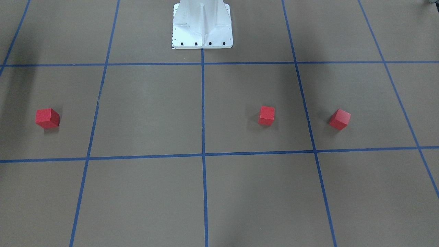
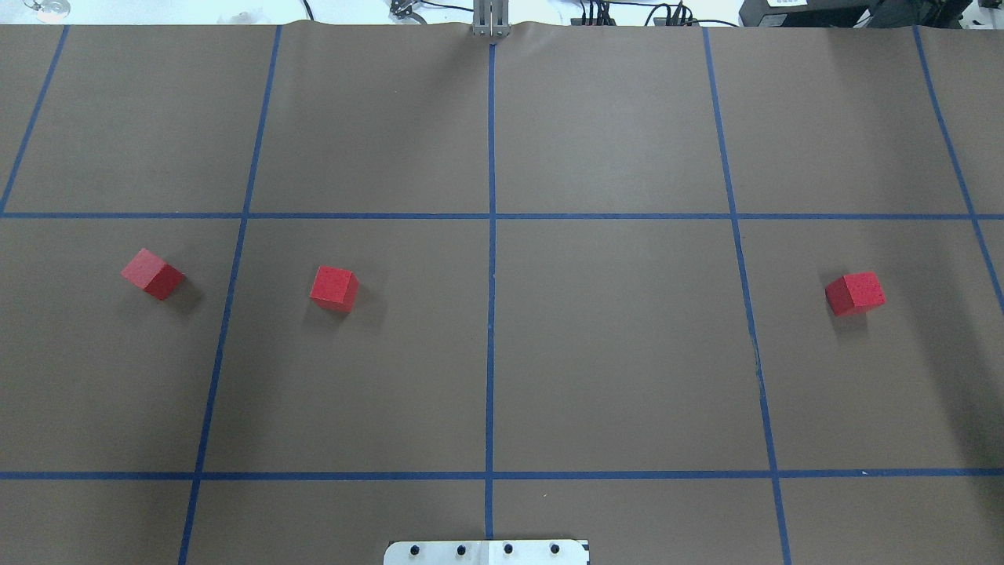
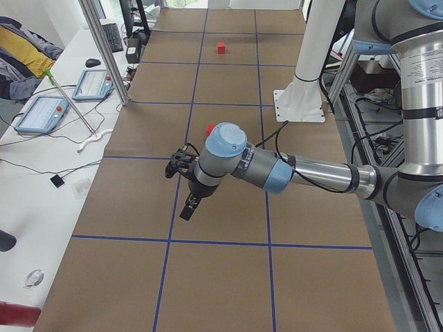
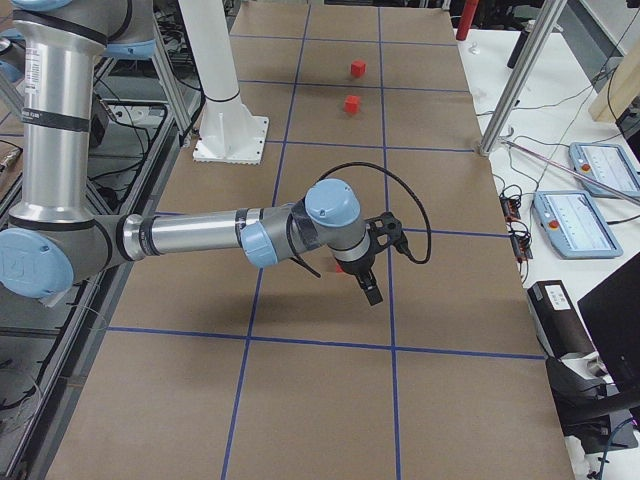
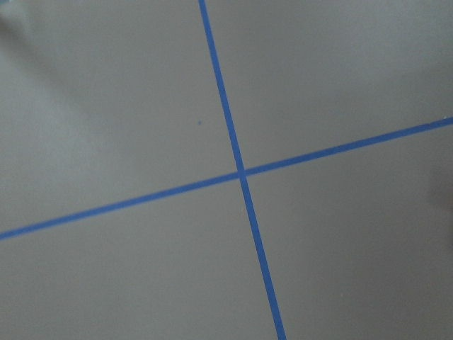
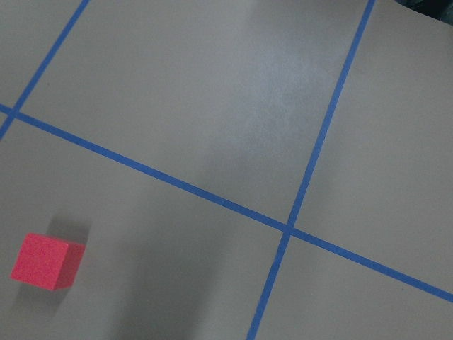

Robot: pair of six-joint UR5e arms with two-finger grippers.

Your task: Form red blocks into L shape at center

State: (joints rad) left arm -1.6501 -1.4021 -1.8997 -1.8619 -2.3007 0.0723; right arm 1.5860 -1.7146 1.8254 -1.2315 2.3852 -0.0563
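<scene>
The left block (image 2: 153, 274), middle block (image 2: 334, 287) and right block (image 2: 855, 293) are sitting apart on the desk (image 2: 612, 353). The middle block is lying nearest the center, on the left claw's (image 3: 188, 209) side. I cannot tell if that claw or the right claw (image 4: 370, 288) is spread.

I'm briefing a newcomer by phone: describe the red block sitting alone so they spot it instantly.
In the overhead view, find the central blue tape line. Two red blocks lie left of it; the lone red block is the only one on its right.
</scene>
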